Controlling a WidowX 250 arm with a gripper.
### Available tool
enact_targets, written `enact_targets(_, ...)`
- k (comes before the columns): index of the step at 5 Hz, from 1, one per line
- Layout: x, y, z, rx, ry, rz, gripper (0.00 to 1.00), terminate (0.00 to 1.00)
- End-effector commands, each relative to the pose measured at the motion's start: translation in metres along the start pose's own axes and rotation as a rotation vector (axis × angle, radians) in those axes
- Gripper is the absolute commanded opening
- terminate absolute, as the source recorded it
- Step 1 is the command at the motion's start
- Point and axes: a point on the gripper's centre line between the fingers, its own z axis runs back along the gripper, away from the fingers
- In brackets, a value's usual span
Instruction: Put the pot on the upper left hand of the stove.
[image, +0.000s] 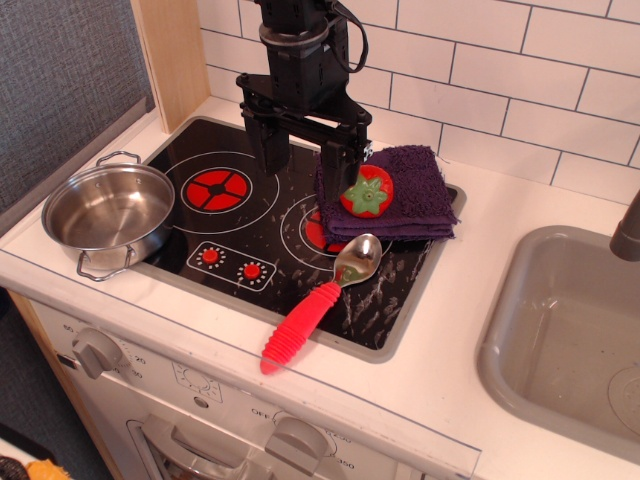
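My black gripper (303, 150) hangs open and empty above the glossy black stove (262, 232).
The shiny round steel pot (109, 211) straddles the stove's near-left edge and the white counter (440, 350); I judge reaching is next.
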Motion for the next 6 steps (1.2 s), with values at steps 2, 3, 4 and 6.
enact_targets(2, -0.006, 0.016, 0.002, -0.022, -0.008, 0.037, 1.0, 0.0)
enact_targets(3, -0.023, 0.046, 0.009, 0.039, 0.001, 0.031, 1.0, 0.0)
enact_targets(4, -0.048, 0.082, 0.021, 0.132, -0.03, 0.07, 1.0, 0.0)
enact_targets(6, -0.061, 0.109, -0.011, 0.141, 0.017, 0.167, 1.0, 0.0)
